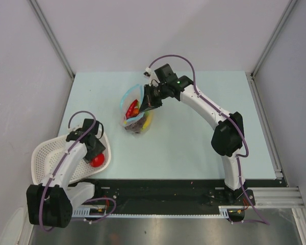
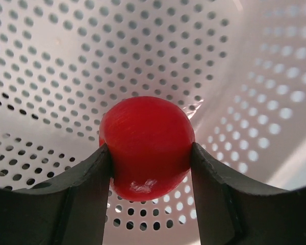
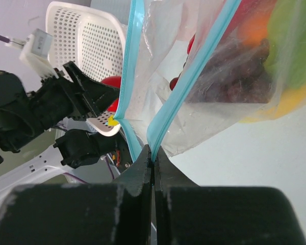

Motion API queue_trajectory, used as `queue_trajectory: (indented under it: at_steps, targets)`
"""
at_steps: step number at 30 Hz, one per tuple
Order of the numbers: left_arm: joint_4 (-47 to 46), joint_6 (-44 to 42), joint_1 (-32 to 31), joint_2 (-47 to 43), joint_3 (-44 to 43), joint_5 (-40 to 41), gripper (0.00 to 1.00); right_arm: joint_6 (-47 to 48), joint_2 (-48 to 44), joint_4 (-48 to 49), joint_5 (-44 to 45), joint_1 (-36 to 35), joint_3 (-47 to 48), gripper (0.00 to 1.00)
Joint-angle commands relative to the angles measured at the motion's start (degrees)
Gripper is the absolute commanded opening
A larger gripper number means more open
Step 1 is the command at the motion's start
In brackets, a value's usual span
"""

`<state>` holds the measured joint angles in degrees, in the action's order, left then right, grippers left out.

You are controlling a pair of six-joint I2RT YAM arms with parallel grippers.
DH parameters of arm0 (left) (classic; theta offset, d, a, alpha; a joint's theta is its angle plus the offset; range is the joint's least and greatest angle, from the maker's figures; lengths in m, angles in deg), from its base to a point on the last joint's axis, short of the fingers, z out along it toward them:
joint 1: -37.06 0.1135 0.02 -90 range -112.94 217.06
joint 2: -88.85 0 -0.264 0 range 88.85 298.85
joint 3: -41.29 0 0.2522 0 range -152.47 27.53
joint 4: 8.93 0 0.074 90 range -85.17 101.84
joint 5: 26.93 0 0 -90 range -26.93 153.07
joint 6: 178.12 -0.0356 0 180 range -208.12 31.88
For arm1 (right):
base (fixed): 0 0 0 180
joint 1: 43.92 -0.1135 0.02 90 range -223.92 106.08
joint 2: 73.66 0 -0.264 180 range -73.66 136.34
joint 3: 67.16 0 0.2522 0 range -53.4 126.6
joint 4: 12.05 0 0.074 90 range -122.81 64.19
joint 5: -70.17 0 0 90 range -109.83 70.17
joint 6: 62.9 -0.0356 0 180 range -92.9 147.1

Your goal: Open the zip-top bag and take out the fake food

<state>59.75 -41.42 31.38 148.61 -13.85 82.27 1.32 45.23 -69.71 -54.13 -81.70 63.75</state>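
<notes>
Near left, the left gripper (image 2: 149, 153) pinches a round red plastic toy (image 2: 143, 130) over a white perforated basket (image 2: 66, 61). Mid-table, the right gripper (image 3: 152, 152) pinches the clear blue-zipped bag (image 1: 134, 108); slipping could shut its mouth.

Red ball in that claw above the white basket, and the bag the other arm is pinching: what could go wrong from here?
1. The left gripper grips the smooth red round piece only by its sides. It might slip out, though the white basket sits beneath it.
2. The right gripper pinches just a thin edge of the zip-top bag at its zip strip. With fake food inside, the bag could slide free and spill.
</notes>
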Motion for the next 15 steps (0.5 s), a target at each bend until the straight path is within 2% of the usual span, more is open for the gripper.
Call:
queue_trajectory:
  at_steps: [1,2,4,5,6,9,12,14,15]
  targets:
    - [0.81,6.92,1.36,-0.09,2.54,-2.14,0.19,0.73,-3.14,-0.22,-0.15,-0.28,2.30,0.00]
    - [1.16,7.70,1.37,-0.26,2.36,-2.15,0.43,0.73,-3.23,-0.22,-0.24,-0.36,2.30,0.00]
    - [1.16,7.71,1.37,-0.70,1.93,-2.15,0.65,0.82,-3.14,-0.22,-0.15,-0.45,2.39,0.00]
    - [1.42,7.88,1.37,-1.05,1.66,-1.80,0.86,0.82,-3.14,-0.13,-0.24,-0.45,2.30,0.00]
    - [2.38,7.88,1.37,-1.75,1.31,-1.62,0.95,0.82,-3.14,-0.13,-0.32,-0.45,2.30,0.00]
    - [4.93,6.31,1.37,-3.16,-1.50,-0.30,1.00,0.73,-2.96,-0.05,-0.58,-0.63,2.39,0.00]
    - [6.60,-0.27,1.37,-2.47,-7.64,-1.18,1.00,0.64,-2.88,-0.13,-0.85,-0.72,2.57,0.00]
    - [4.34,-6.40,1.37,-1.41,-12.83,-4.68,1.00,0.73,-3.05,-0.22,-0.85,-0.72,2.65,0.00]
    - [2.15,-8.10,1.37,-1.67,-13.80,-9.83,0.97,0.82,-3.05,-0.40,-0.76,-0.72,2.65,0.00]
